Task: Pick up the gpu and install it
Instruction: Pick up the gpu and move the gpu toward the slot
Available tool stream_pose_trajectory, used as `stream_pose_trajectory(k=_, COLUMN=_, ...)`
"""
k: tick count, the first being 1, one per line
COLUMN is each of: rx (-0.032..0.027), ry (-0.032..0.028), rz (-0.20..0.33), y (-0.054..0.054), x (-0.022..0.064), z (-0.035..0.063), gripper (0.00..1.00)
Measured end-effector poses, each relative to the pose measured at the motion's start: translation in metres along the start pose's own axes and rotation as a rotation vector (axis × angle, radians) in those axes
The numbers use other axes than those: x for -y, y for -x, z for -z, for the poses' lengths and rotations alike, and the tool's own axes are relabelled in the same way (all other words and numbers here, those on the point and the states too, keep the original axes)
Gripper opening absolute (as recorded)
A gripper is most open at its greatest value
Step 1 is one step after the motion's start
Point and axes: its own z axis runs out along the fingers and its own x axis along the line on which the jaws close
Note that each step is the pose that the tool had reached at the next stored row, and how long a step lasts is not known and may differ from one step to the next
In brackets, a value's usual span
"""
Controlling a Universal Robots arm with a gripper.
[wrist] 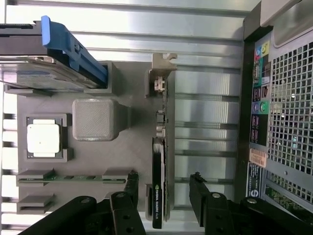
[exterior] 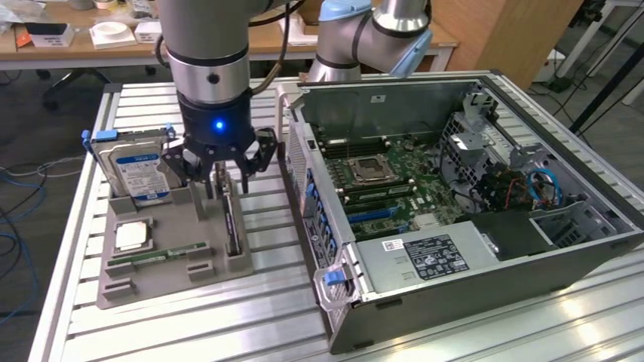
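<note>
Dark gpu (wrist: 159,196): a thin flat card standing on its long edge, with one black face carrying a small green logo and a brownish board edge along it.
Gpu bracket end: silvery metal fittings sit at the end of the card farthest from my fingers in the wrist view.
Gpu location: it stands in a slot of the grey holder (exterior: 161,264) on the tabletop (exterior: 201,324). In the exterior view the gpu (exterior: 232,226) is at about 9 o'clock from the open computer case (exterior: 563,249), just beside its perforated side wall.
Neighbours in the holder: from the gpu in the exterior view, the blue-labelled hard drive (exterior: 136,166) stands upright at 10 o'clock. The square processor chip (exterior: 133,235) lies at 9 o'clock and the green memory stick (exterior: 161,254) at 8 o'clock.
My arm (exterior: 207,45): it comes straight down from 12 o'clock in the exterior view. The wrist is vertical, with a blue light (exterior: 216,124) glowing on it.
My gripper (exterior: 223,181): it points straight down over the holder, right above the gpu's top edge.
Gripper state: wide open and holding nothing. In the wrist view my gripper (wrist: 164,175) straddles the card with one black finger on each face, and I see a gap on both sides.
Case: the lid is off and the green motherboard (exterior: 393,181) is exposed, with no card gripped or lifted toward it.
</note>
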Motion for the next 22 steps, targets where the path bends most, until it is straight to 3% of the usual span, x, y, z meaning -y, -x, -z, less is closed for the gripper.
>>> stream_pose_trajectory(k=22, rx=0.0000, ry=0.0001, rz=0.000, y=-0.002, x=0.0010, z=-0.0186, gripper=0.55)
